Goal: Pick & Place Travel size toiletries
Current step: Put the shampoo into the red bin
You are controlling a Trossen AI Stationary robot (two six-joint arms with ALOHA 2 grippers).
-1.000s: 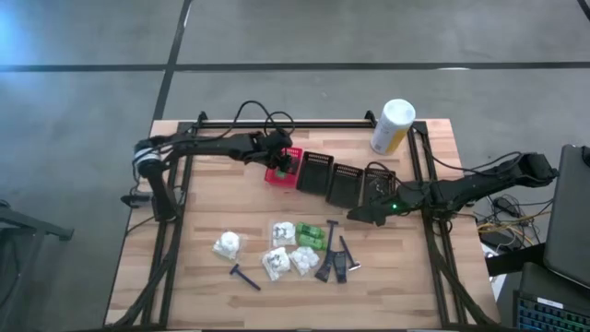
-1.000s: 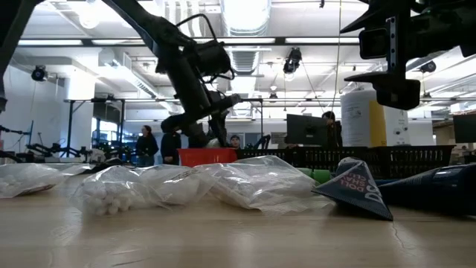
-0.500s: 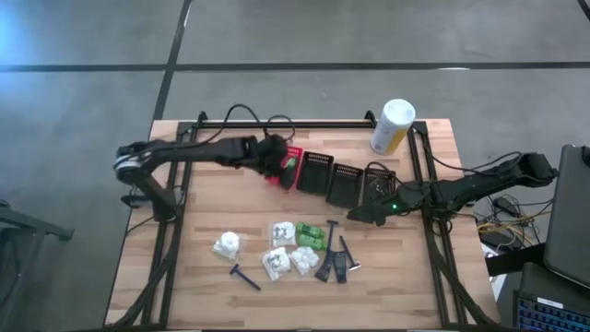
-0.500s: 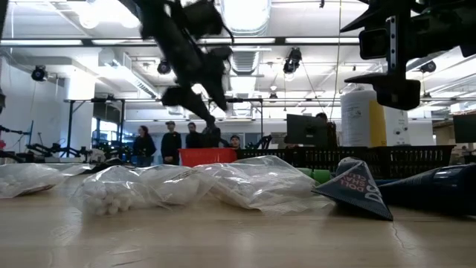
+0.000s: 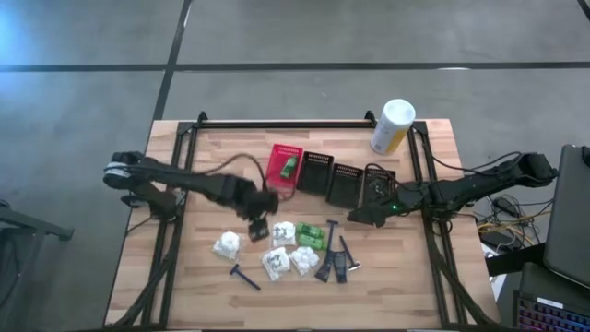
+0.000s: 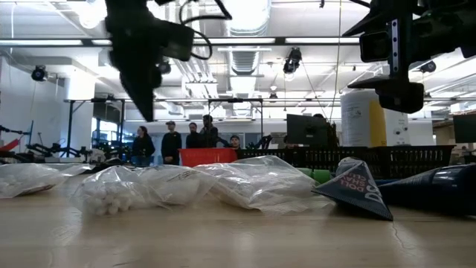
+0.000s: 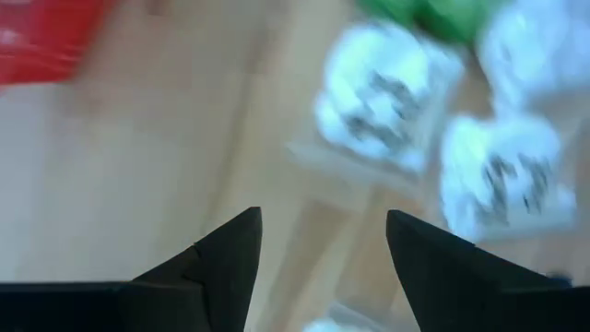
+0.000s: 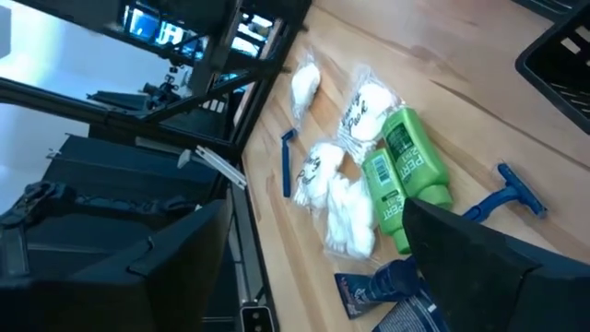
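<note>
L gripper open, empty, over table just at 10 o'clock of white pouches. R gripper open, hovering at 2 o'clock of green packets.

Bare table left — baskets, probably canister, crowd back.

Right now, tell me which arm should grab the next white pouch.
Left. The left gripper hangs open right beside the white pouches, while the right gripper waits by the black baskets, farther from them.
</note>
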